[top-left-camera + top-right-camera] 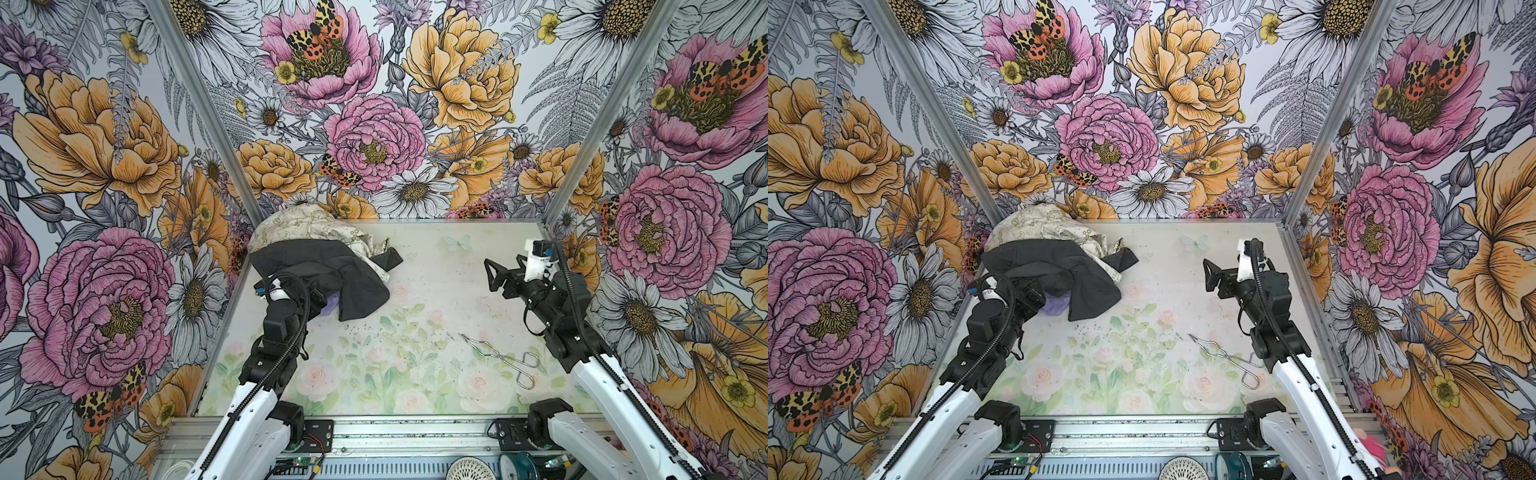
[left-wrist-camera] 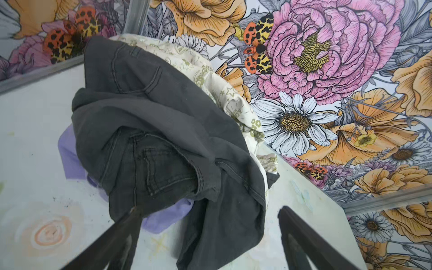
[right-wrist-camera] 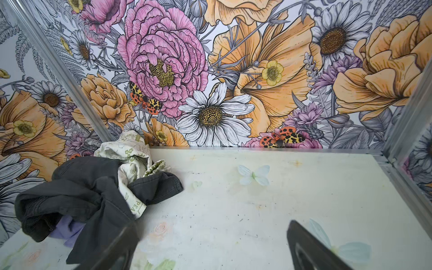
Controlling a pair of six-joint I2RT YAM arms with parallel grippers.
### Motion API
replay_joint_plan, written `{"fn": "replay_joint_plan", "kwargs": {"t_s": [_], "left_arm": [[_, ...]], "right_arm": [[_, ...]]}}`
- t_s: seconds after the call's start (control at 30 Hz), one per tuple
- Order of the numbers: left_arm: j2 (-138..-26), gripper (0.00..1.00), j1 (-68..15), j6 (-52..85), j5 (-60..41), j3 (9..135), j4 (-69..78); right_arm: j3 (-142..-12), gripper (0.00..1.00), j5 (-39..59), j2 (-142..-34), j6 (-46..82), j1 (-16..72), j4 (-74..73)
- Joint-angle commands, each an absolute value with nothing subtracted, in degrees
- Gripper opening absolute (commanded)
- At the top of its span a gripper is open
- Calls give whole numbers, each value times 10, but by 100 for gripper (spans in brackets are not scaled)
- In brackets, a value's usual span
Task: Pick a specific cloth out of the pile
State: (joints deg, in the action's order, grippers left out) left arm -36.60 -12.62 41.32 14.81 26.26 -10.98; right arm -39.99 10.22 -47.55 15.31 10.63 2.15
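The pile (image 1: 316,249) lies at the table's back left corner. A charcoal-black garment (image 2: 152,131) is draped over a cream patterned cloth (image 2: 233,93). The lavender cloth (image 2: 163,218) is mostly buried under the dark garment; small parts peek out at the near edge in both top views (image 1: 332,306) (image 1: 1055,305). My left gripper (image 2: 210,216) is open at that edge, hovering with nothing between its fingers. Neither of its fingers (image 2: 131,217) touches the dark fabric beside the lavender yet. My right gripper (image 1: 492,274) hovers open over bare table on the right, holding nothing.
Metal tongs (image 1: 503,359) lie on the table at the front right, near the right arm. Floral walls with aluminium frame posts (image 1: 208,108) close in the table on three sides. The table surface (image 3: 233,198) has a pale flower print.
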Motion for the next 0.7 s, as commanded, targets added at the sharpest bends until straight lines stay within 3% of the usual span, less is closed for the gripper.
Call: {"fn": "replay_joint_plan", "kwargs": {"t_s": [0.0,0.23,0.43,0.67], "left_arm": [[-349,90,-124,515,100,228,-123],[-367,86,-124,582,50,206,-116],[-390,85,-159,657,97,171,-113],[-458,86,-156,654,96,163,-38]], "right_arm": [[-412,99,125,-479,171,116,26],[-396,100,131,-478,183,127,27],[-382,100,129,-460,182,127,26],[-371,100,134,-459,182,128,26]]}}
